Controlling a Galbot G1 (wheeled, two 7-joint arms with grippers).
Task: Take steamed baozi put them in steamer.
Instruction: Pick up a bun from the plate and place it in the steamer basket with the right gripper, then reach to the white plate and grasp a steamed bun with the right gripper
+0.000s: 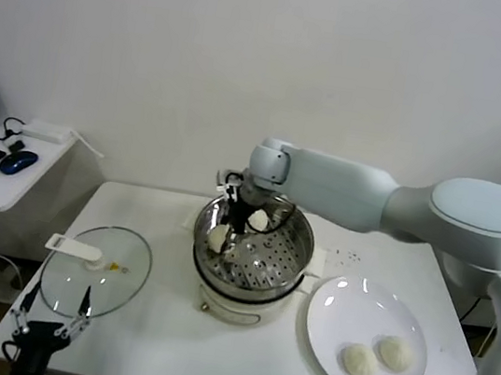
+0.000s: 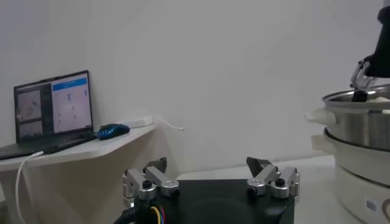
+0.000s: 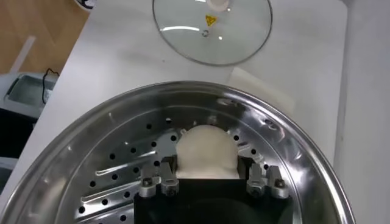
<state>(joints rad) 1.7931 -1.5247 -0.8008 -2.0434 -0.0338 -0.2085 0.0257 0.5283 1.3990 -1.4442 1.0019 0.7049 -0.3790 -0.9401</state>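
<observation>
The right gripper (image 3: 210, 182) clamps a baozi (image 3: 206, 152) inside the steamer (image 1: 292, 255) at frame centre — its wrist view shows this grip. Two baozi (image 1: 377, 356) remain on the plate (image 1: 329, 327), lower right. The left gripper (image 2: 210, 179) — lower left — stands open.

A white table (image 1: 161, 344) carries the glass lid (image 1: 95, 270), the steamer (image 1: 251, 277) and a white plate (image 1: 344, 319).

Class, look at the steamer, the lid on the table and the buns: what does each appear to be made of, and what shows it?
Steamer: apparently polished stainless steel; mirror-like reflections, punched holes.
Lid: seemingly clear glass with a metal rim; the table shows through.
Buns: probably soft dough; matte, off-white, no shine.
</observation>
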